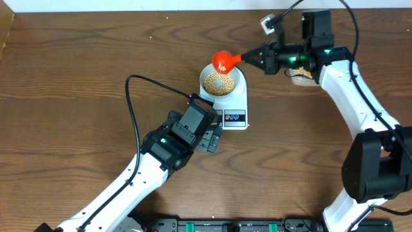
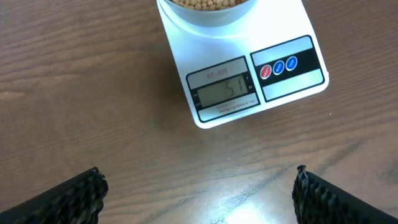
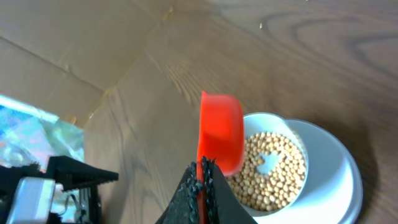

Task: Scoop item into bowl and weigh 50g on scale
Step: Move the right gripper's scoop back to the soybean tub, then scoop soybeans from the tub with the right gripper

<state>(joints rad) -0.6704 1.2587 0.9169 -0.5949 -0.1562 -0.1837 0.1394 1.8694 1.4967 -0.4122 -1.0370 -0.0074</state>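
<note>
Place: a robotics lab bench is being indicated.
Arms: a white-and-black left arm (image 1: 129, 187) and right arm (image 1: 347, 84) are being shown working over a wood-grain surface (image 1: 77, 77).
Wiring: a loose black cable (image 1: 131, 109) is being trailed across the surface.
Mounting: a black rail (image 1: 212, 225) is being shown along the near edge.
Test props: a scale (image 1: 235, 118) is being used to carry a bowl (image 1: 241, 80) of beans (image 1: 215, 84).

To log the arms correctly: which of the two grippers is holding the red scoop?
The right gripper, shut on the red scoop by its handle, next to the bowl. The left gripper is open and empty, near the front of the scale.
</note>
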